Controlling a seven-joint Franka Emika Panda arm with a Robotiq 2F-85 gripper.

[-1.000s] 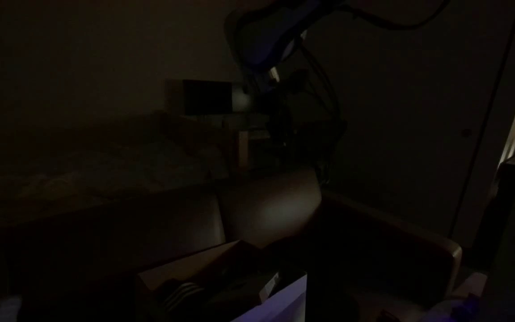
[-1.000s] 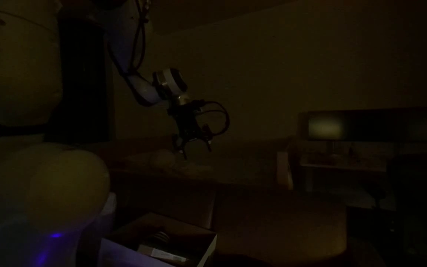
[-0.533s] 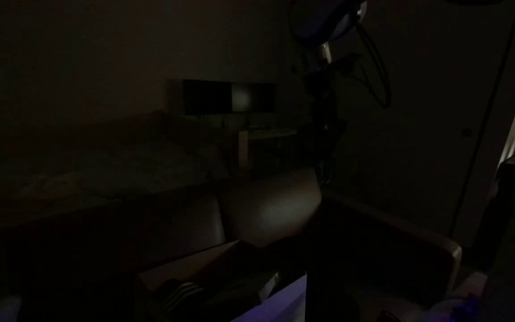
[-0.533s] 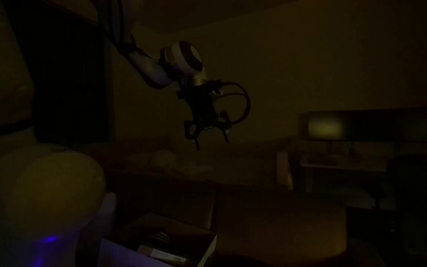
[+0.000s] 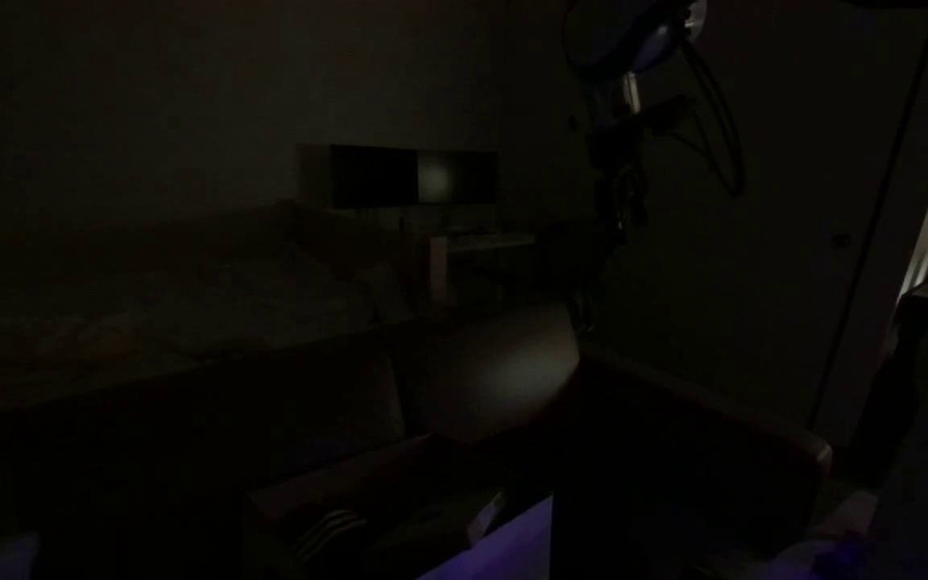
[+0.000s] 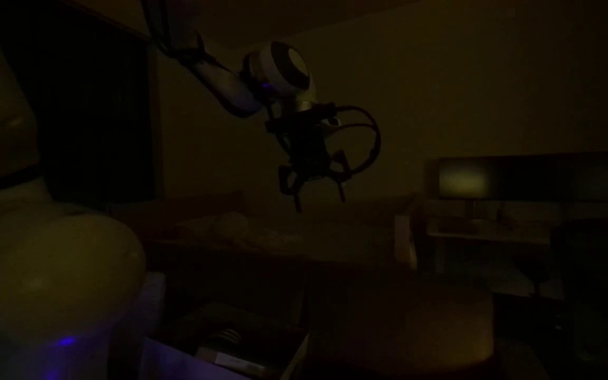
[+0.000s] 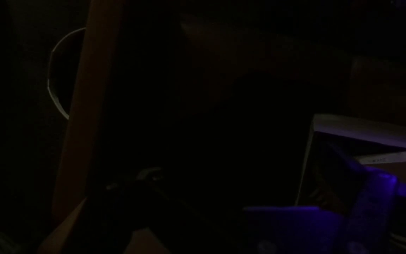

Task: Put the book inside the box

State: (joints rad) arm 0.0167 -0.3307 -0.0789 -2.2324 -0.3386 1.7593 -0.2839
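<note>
The scene is very dark. The open box (image 5: 512, 544) stands at the bottom of both exterior views (image 6: 177, 364), and its corner shows at the right of the wrist view (image 7: 361, 128). Inside it lie a striped dark item (image 6: 227, 335) and a boxy item with a pale label (image 6: 238, 364), also in the wrist view (image 7: 382, 158). I cannot tell whether that item is the book; no other book can be made out. My gripper (image 6: 320, 206) is open with nothing between its fingers, high above and away from the box. In an exterior view the gripper (image 5: 621, 229) is barely visible.
A brown sofa (image 5: 504, 379) stands behind the box; its armrest (image 7: 93, 106) crosses the wrist view's left side, with a round-rimmed object (image 7: 56, 102) beyond it. A bed (image 5: 109, 338), a desk (image 6: 488, 235) and monitors (image 6: 536, 177) are farther back.
The arm and open gripper have moved right and somewhat up in both exterior views. The box and its contents have not moved. The picture has grown darker.
</note>
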